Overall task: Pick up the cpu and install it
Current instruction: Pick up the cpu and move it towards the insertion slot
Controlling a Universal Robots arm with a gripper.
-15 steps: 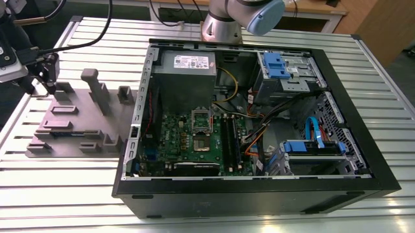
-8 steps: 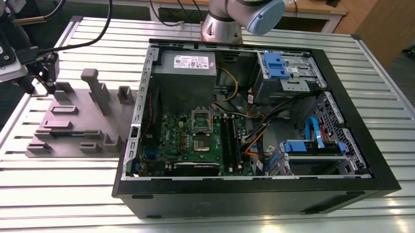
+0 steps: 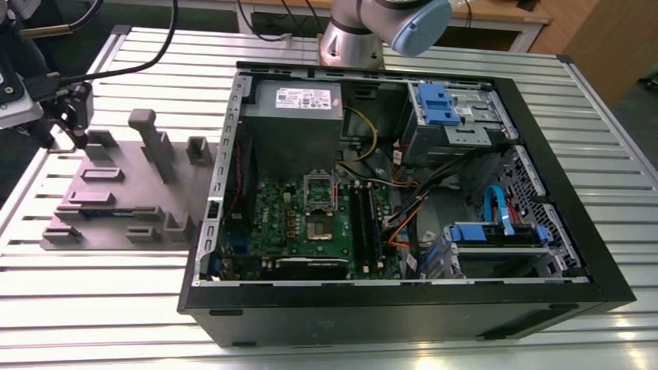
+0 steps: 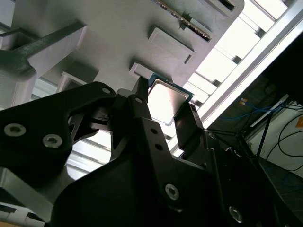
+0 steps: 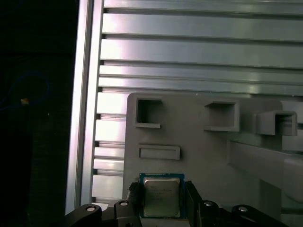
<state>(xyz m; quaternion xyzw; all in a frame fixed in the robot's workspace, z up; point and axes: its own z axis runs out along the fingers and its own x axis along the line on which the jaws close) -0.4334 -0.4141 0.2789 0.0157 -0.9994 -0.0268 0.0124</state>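
cpu [image 5: 162, 196] pinched by edges in hand [image 4: 165, 97], at grey fixture [image 5: 203, 151] edge; its print unreadable.

We find no word or number that we can read with certainty. In the exterior view a white label [image 3: 305, 98] sits on the power supply [image 3: 293, 127], at about eleven o'clock inside the open computer case [image 3: 411, 312]; it bears small dark print (too fine for us to make out). In the first wrist view the cpu [image 5: 161, 196] carries faint lines of print on its metal top, likewise illegible. In the second wrist view a small orange sign [image 4: 299, 123] stands in the background, its mark unreadable.
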